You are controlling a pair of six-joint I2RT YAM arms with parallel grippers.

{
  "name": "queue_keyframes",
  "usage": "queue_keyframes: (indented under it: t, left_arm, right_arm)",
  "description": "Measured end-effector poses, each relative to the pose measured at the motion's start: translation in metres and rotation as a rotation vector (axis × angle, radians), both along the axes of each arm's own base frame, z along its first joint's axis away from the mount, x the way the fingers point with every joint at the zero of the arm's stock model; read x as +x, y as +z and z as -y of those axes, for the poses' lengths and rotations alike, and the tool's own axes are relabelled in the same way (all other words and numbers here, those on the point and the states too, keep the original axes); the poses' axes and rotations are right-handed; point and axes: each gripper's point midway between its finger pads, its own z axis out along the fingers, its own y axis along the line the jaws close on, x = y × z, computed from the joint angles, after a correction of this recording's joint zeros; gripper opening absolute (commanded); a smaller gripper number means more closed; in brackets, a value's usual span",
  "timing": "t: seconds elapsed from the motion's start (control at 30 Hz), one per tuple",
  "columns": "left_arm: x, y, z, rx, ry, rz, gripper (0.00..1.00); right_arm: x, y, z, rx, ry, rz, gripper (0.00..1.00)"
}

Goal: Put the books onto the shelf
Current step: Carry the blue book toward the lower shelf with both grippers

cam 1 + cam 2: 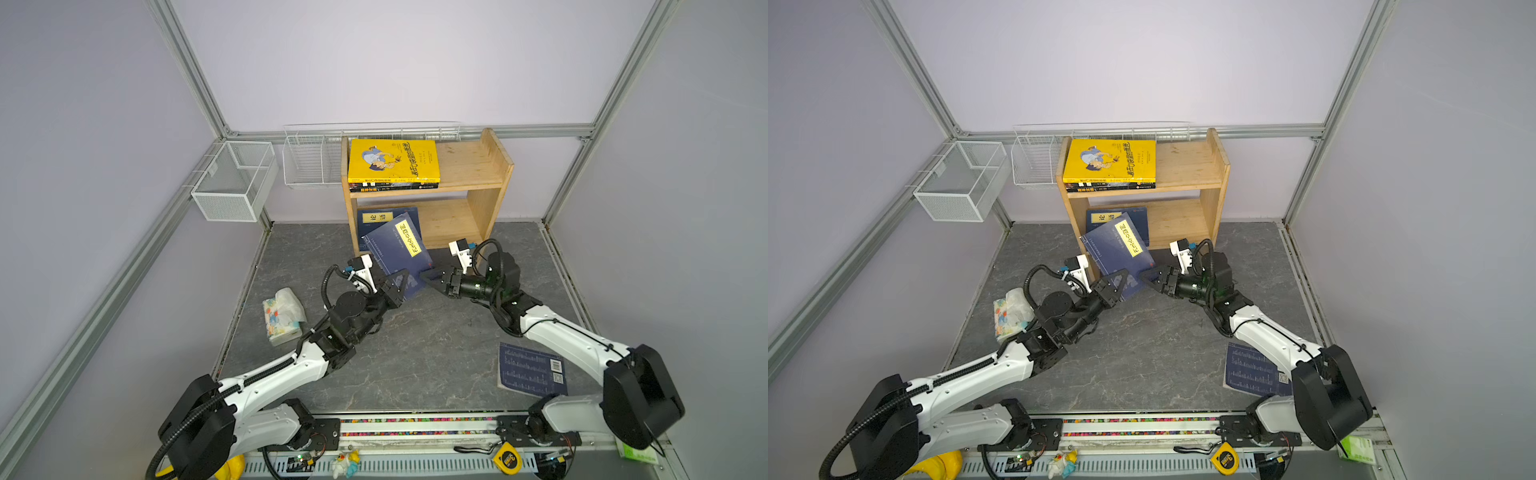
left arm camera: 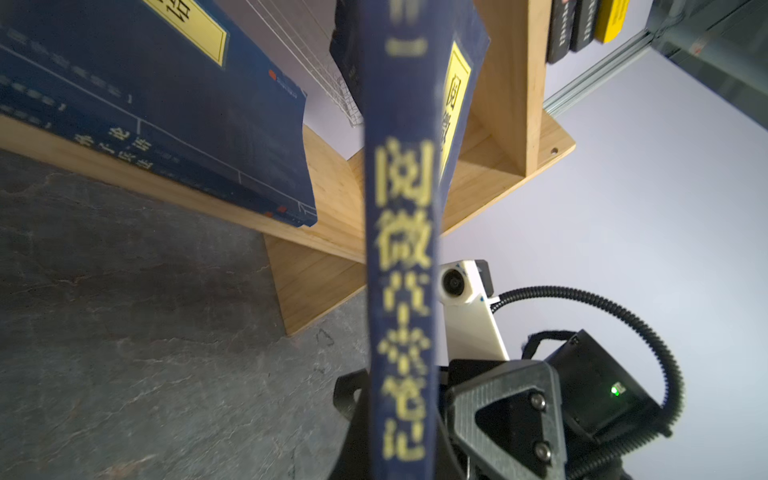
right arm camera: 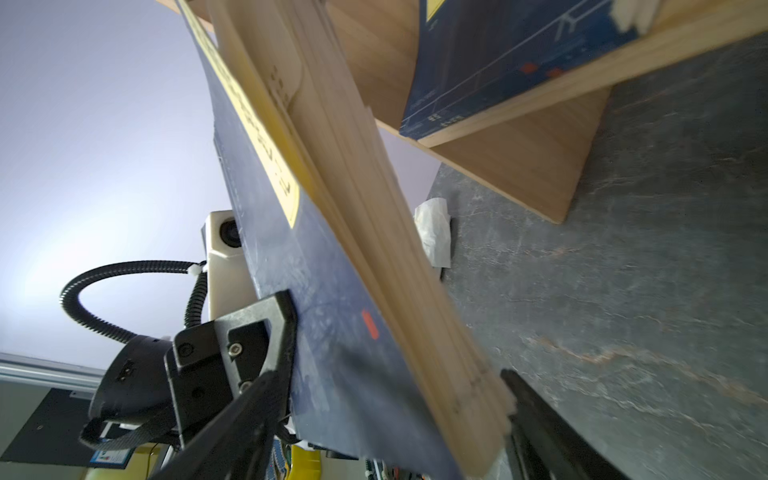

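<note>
My left gripper (image 1: 400, 283) (image 2: 415, 399) is shut on the lower edge of a navy book (image 1: 399, 249) (image 1: 1118, 249) (image 2: 401, 249) with a yellow title label. The book hangs tilted in front of the pine shelf (image 1: 490, 166) (image 1: 1214, 166). Its corner (image 3: 324, 332) lies between the fingers of my open right gripper (image 1: 430, 277) (image 3: 395, 415). Another navy book (image 1: 376, 218) (image 2: 166, 116) lies on the lower tier. A yellow book (image 1: 392, 160) tops a black-spined stack (image 1: 390, 185) on the upper tier. A third navy book (image 1: 530, 370) lies flat at the front right.
A tissue pack (image 1: 282, 316) lies on the left of the grey tabletop (image 1: 415, 353). Two white wire baskets (image 1: 232, 178) (image 1: 311, 162) hang on the back-left frame, beside the shelf. A yellow tape measure (image 1: 508, 459) sits on the front rail.
</note>
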Motion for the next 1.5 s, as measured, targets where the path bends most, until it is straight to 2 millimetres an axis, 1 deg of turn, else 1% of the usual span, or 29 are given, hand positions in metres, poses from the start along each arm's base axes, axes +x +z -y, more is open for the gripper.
queue_keyframes:
  t: [0.1,0.17,0.23,0.33,0.4,0.43,0.5,0.53,0.6,0.67,0.77,0.83,0.97,1.03,1.17,1.23,1.33,1.43,1.5]
  left_arm:
    - [0.003,0.009,-0.001,-0.045,0.017,0.021,0.00]
    - [0.004,0.013,-0.003,-0.068,0.027,0.032,0.00]
    - [0.008,0.011,-0.004,-0.076,0.044,0.026,0.00]
    - [0.014,0.010,-0.007,-0.091,0.071,0.021,0.00]
    - [0.017,0.009,-0.009,-0.099,0.087,0.017,0.00]
    - [0.019,0.007,-0.009,-0.101,0.095,0.012,0.02]
    - [0.021,0.004,-0.010,-0.101,0.105,0.002,0.12]
    - [0.022,0.002,-0.010,-0.098,0.108,0.000,0.20]
    - [0.021,0.001,-0.010,-0.095,0.104,-0.003,0.39]
    - [0.018,0.003,-0.009,-0.094,0.093,0.000,0.62]
    - [0.010,0.011,-0.014,-0.074,0.080,0.011,0.79]
    - [0.007,0.016,-0.024,-0.059,0.088,0.010,0.84]
    - [0.012,0.033,-0.050,-0.034,0.127,0.011,0.87]
    - [0.014,0.041,-0.057,-0.017,0.137,0.011,0.88]
    - [0.012,0.057,-0.053,0.030,0.105,0.006,0.88]
    - [0.011,0.060,-0.051,0.051,0.090,0.000,0.86]
    - [0.010,0.058,-0.049,0.069,0.069,-0.009,0.78]
    - [0.009,0.056,-0.046,0.064,0.041,-0.013,0.67]
    - [0.008,0.057,-0.045,0.061,0.027,-0.008,0.57]
  right_arm:
    - [0.004,0.003,-0.008,0.050,-0.004,-0.003,0.69]
    - [0.008,0.004,-0.013,0.091,-0.008,-0.009,0.57]
    - [0.011,0.008,-0.017,0.137,-0.007,-0.006,0.47]
    - [0.019,0.013,-0.022,0.213,-0.005,-0.007,0.38]
    - [0.024,0.014,-0.024,0.254,-0.006,-0.010,0.29]
    - [0.025,0.014,-0.024,0.271,-0.005,-0.009,0.24]
    - [0.027,0.015,-0.025,0.299,-0.003,-0.013,0.16]
    - [0.028,0.016,-0.025,0.309,-0.001,-0.014,0.14]
    - [0.029,0.018,-0.025,0.326,-0.002,-0.012,0.11]
    - [0.030,0.019,-0.023,0.331,-0.007,-0.016,0.10]
    - [0.034,0.018,-0.017,0.324,-0.006,-0.021,0.07]
    - [0.037,0.019,-0.013,0.316,0.005,-0.021,0.07]
    - [0.037,0.030,-0.005,0.317,0.063,-0.012,0.07]
    - [0.033,0.037,-0.005,0.325,0.105,-0.018,0.07]
    - [0.023,0.062,-0.003,0.361,0.188,0.004,0.07]
    - [0.020,0.069,-0.001,0.369,0.215,0.018,0.08]
    - [0.016,0.073,0.001,0.366,0.243,0.019,0.09]
    - [0.014,0.074,0.002,0.358,0.263,0.013,0.09]
    - [0.013,0.073,0.003,0.351,0.272,0.007,0.09]
